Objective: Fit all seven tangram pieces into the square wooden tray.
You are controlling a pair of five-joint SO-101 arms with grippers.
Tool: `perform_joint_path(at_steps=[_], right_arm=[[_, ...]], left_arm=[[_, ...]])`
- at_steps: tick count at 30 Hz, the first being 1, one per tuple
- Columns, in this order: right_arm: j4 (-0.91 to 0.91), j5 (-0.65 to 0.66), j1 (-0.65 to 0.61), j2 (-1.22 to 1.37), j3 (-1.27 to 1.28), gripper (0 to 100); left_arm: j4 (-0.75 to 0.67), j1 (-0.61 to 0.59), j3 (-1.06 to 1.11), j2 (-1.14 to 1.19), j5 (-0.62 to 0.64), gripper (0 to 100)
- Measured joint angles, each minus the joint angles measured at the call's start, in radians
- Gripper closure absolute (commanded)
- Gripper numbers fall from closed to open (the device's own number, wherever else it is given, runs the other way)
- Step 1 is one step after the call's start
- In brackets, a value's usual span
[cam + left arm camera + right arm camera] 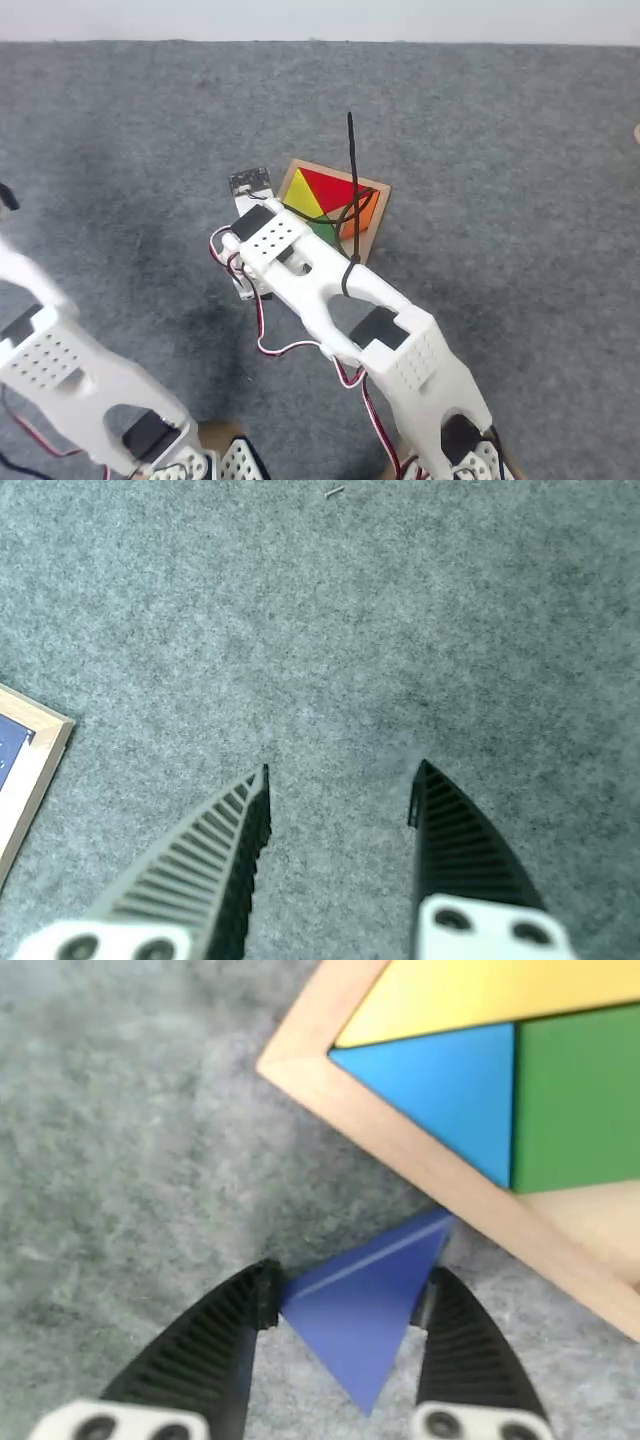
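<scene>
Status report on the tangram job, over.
Left gripper: jaws open over carpet. Right gripper: jaws shut on dark blue triangle, beside wooden tray rim. Bare slot next to green piece; nothing in the way.

A square wooden tray (345,174) lies turned cornerwise on the grey table (520,150), just above the middle of the frame. A yellow piece (300,192), a red piece (330,185), an orange piece (362,215) and a green piece (322,230) show inside it. The right arm (330,285) stretches from the lower right, its wrist over the tray's lower-left side. A black cable (352,170) crosses the pieces. The left arm (70,370) sits at the lower left.
</scene>
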Motion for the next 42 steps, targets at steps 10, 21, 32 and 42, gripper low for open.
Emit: perform_joint_path(at_steps=[10, 21, 32, 42], right_arm=[[0.166, 0.238, -0.009, -0.071, 0.0, 88.7], [0.367, 1.407, 0.153, -0.299, 0.0, 88.7], [0.367, 2.231, 0.275, -0.299, 0.0, 88.7], [0.275, 2.38, 0.299, -0.212, 0.002, 87.9]], left_arm=[[0.0, 0.0, 0.0, 0.0, 0.0, 78], [0.0, 0.0, 0.0, 0.0, 0.0, 78], [0.0, 0.0, 0.0, 0.0, 0.0, 78], [0.0, 0.0, 0.0, 0.0, 0.0, 78]])
